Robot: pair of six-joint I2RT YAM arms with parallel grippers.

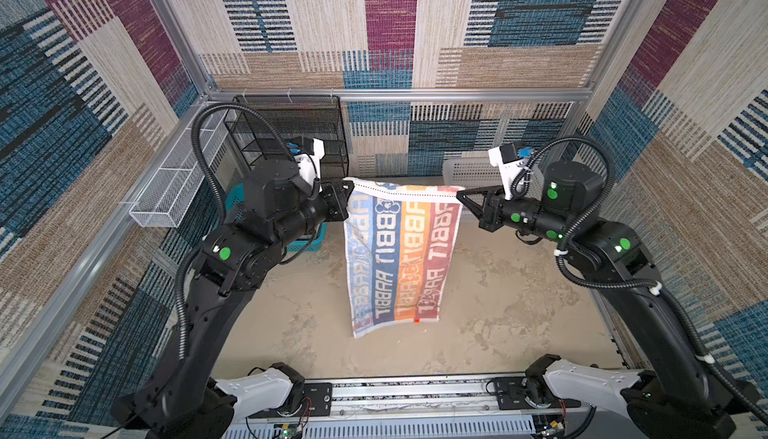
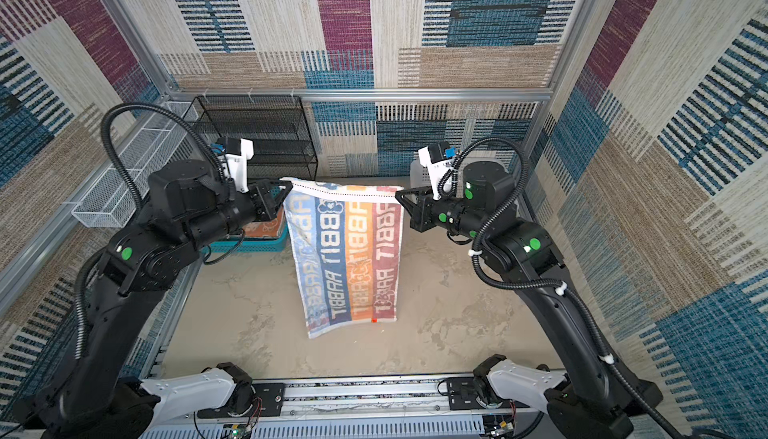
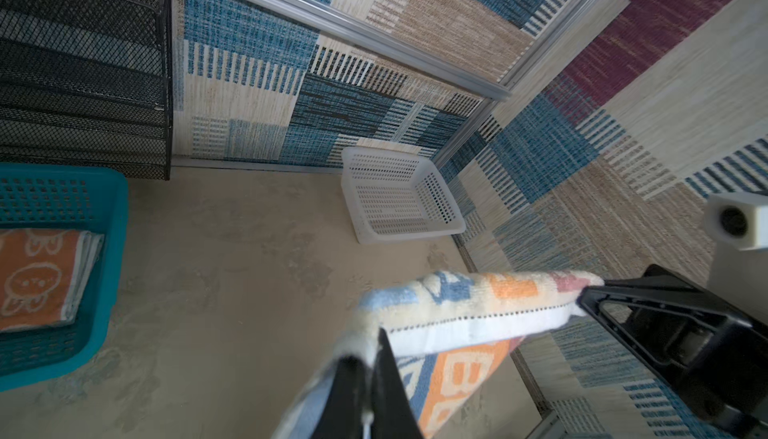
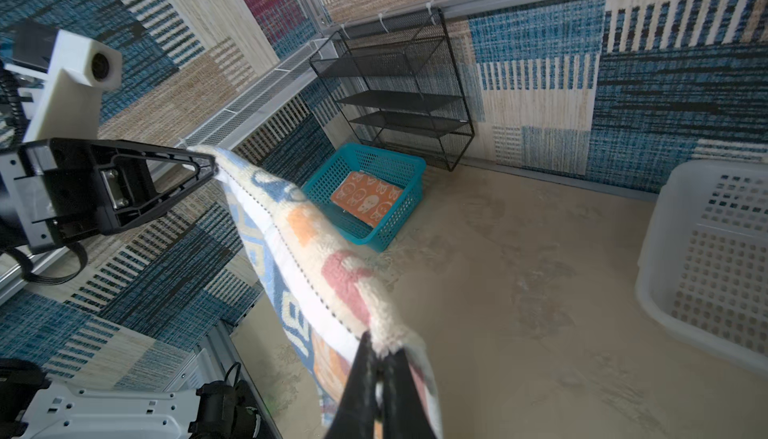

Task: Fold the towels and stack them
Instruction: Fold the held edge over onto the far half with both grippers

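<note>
Your striped RABBIT towel point(image 1: 401, 258) hangs full length over the table point(image 1: 498, 291), top edge stretched level. The left gripper point(image 1: 348, 187) is clamped on one top corner, and the right gripper point(image 1: 459, 195) on the other. You're at the spread-out step, before any fold. Next, I judge, lay it flat without slack. A folded orange towel point(image 4: 368, 198) lies in the teal basket point(image 4: 415, 162).

Before me, black mesh rack point(image 1: 291, 125) at the back wall, teal basket point(image 3: 112, 225) near it, white basket point(image 3: 411, 236) back right, beige tabletop point(image 1: 519, 291)
</note>
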